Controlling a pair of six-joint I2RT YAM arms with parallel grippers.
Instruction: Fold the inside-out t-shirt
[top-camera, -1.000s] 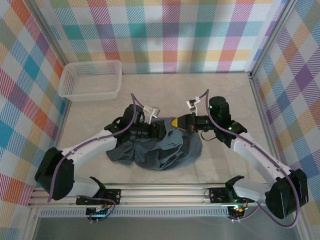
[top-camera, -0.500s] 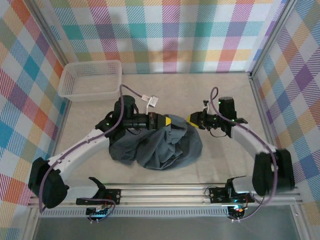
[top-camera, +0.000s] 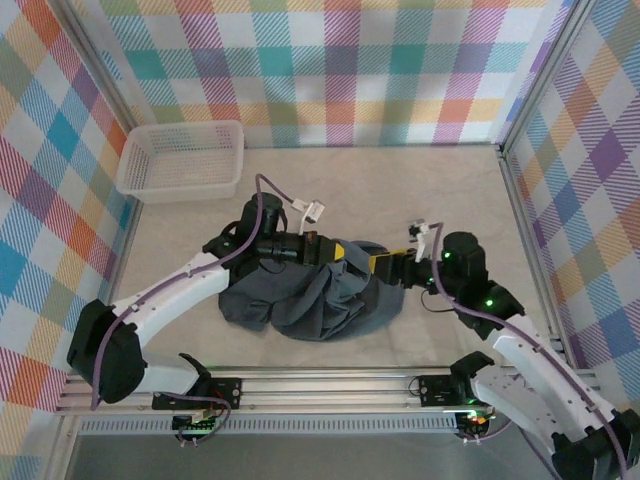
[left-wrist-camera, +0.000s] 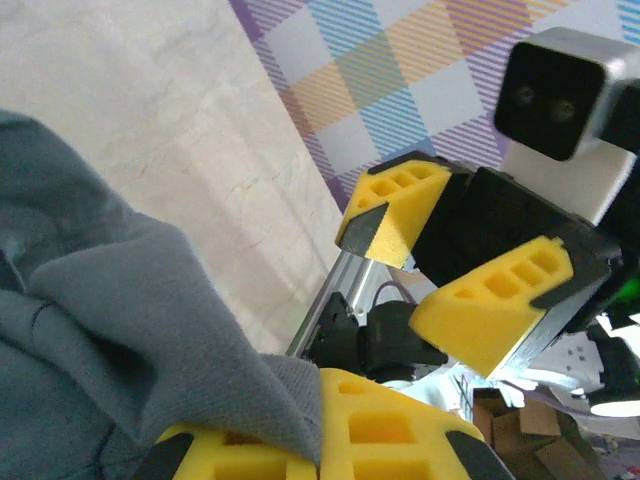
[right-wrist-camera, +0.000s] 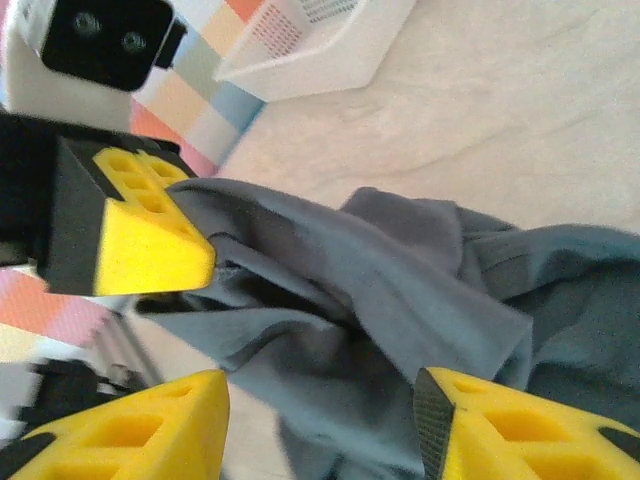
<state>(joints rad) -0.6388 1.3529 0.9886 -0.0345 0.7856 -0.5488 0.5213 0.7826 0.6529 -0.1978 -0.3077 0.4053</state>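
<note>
Robot lab cell: plaid backdrop walls (top-camera: 340, 70), aluminium mounting rail (top-camera: 330, 385).

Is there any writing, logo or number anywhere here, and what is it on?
None can be read.
The t-shirt, the white basket and the yellow fingers bear no print.
The small white tabs on the arm cables are too small to tell.

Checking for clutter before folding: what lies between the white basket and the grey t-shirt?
In the top view, bare tabletop lies between basket and t-shirt; the left arm hangs over its shirt end.
</note>
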